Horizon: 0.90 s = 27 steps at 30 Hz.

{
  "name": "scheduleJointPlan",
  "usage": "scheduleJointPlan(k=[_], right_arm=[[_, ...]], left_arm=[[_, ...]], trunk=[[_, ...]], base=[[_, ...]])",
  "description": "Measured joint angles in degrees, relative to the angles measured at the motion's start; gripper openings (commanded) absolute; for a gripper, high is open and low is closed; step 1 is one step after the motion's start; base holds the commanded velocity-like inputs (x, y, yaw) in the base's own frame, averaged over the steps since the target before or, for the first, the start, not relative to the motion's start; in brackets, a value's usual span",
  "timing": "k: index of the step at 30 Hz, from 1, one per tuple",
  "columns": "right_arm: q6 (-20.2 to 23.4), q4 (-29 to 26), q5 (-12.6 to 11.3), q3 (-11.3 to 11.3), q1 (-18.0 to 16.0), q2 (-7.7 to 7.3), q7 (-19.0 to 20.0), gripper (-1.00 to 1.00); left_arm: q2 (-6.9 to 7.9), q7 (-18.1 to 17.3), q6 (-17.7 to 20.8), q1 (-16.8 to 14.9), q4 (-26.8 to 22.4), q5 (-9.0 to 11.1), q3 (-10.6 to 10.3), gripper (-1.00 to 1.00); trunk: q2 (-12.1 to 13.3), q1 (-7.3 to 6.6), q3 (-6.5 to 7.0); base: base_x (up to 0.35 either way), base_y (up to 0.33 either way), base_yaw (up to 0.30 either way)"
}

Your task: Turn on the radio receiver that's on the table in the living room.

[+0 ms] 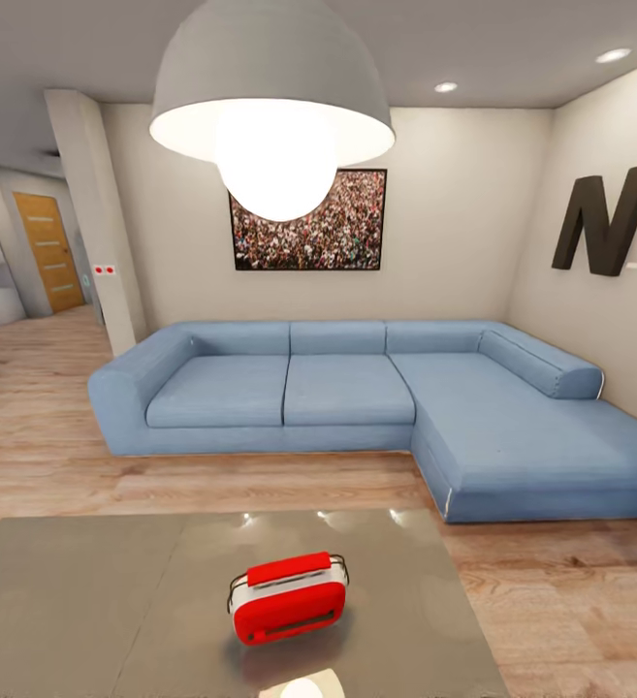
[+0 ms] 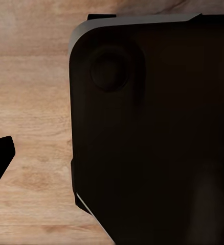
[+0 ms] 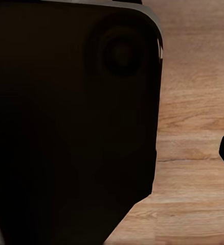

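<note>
Red radio receiver (image 1: 288,597) on grey table (image 1: 85,601); wall letter "N" (image 1: 604,221).

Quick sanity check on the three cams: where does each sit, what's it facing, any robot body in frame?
Head: on the robot's head, facing forward and down at the radio on the table, sofa beyond; no arms in frame.
Left wrist: near the left gripper, facing wood floor; dark robot body blocks most.
Right wrist: the same, mirrored, body over floor.
Both wrists share floor and body.
</note>
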Motion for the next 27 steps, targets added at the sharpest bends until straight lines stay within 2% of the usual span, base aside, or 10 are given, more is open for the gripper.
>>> scheduleJointPlan(k=[27], right_arm=[[0.09,0.00,0.01,0.17,0.00,0.02,0.04,1.00]], left_arm=[[-0.03,-0.06,0.00,0.00,0.00,0.00,0.00,1.00]], trunk=[[0.00,0.00,-2.50]], base=[[0.000,0.000,0.000]])
